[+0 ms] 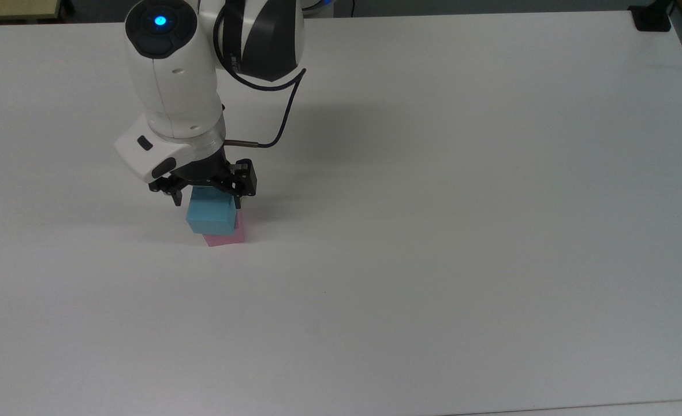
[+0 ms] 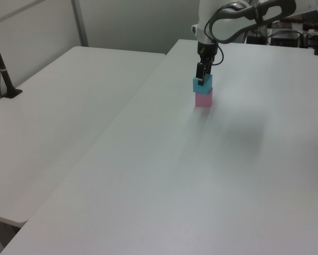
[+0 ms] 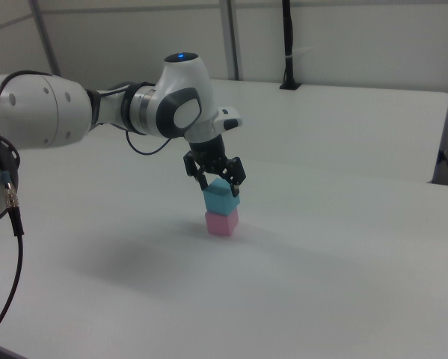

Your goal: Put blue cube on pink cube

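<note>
Blue cube [image 1: 209, 215] rests on pink cube [image 1: 226, 234], toward bench [image 1: 462, 231] far-left area in top view. End effector [image 1: 207, 195] spread apart, straddling cube top. Release step; next: lift straight clear.

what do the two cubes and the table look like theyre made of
Blue cube: seems foam or soft plastic; flat matte faces, no glare, slightly soft edges. Pink cube: looks like the same stuff, matte pastel with plain faces; the blue one sits on top of it. Table: smooth white laminate or coated board, by its even surface and faint sheen. None of this is certain from looks alone.
</note>
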